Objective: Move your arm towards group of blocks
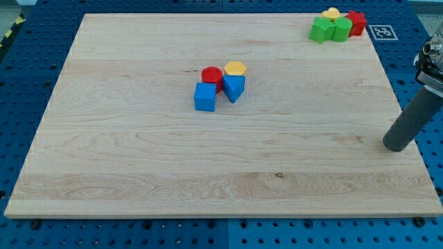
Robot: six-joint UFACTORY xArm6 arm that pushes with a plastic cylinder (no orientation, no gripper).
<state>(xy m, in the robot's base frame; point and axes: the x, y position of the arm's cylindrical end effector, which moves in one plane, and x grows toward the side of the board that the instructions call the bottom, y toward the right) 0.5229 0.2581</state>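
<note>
A group of blocks sits near the board's middle: a blue cube, a red cylinder, a yellow hexagonal block and a blue triangular block, all touching or nearly so. A second group sits at the view's top right: a green block, another green block, a yellow block and a red block. My tip rests at the board's right edge, far to the right of the middle group and well below the top-right group.
The wooden board lies on a blue perforated table. A black-and-white marker tag sits just off the board's top right corner.
</note>
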